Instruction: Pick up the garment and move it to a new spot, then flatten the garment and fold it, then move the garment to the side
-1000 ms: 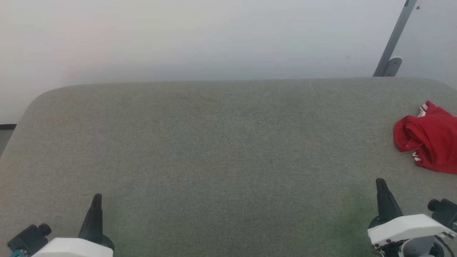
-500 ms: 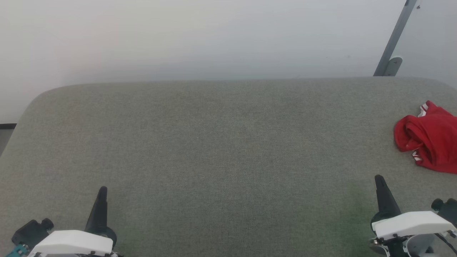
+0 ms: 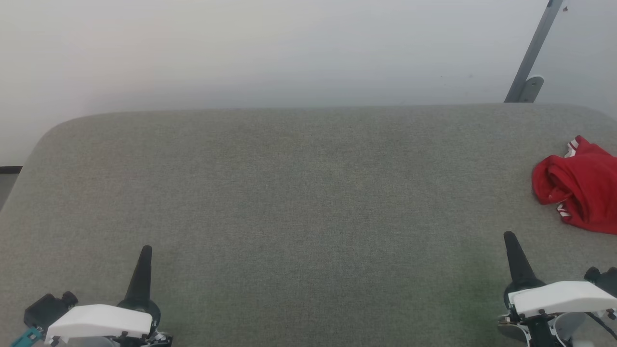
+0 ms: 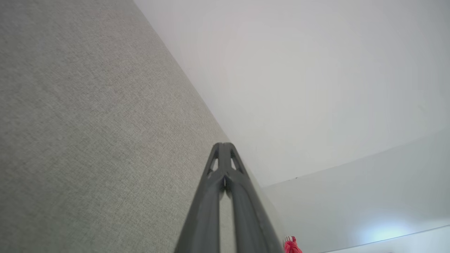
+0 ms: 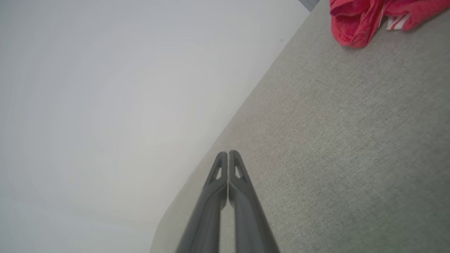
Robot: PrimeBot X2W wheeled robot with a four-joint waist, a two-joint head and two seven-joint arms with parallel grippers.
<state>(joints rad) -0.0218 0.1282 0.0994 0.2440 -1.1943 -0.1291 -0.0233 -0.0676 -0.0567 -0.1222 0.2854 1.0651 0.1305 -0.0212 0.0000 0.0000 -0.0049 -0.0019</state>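
The garment [image 3: 581, 185] is a crumpled red heap with bits of red-and-white striped trim, lying at the far right of the grey fabric table [image 3: 299, 193] and cut off by the head view's edge. It also appears at the top right of the right wrist view, garment [image 5: 365, 17], and as a red speck, garment [image 4: 291, 246], in the left wrist view. My right gripper [image 3: 508, 237] is shut and empty at the lower right, nearer me and left of the garment, apart from it. My left gripper [image 3: 146, 250] is shut and empty at the lower left, far from it.
A pale wall [image 3: 270, 53] rises behind the table's far edge. A grey metal bar with a bracket [image 3: 530, 72] leans at the back right. The table's rounded far-left corner [image 3: 53, 130] drops off to the floor.
Both grippers have crept forward over the table; the left one has also slid a little to the right. The garment has not moved.
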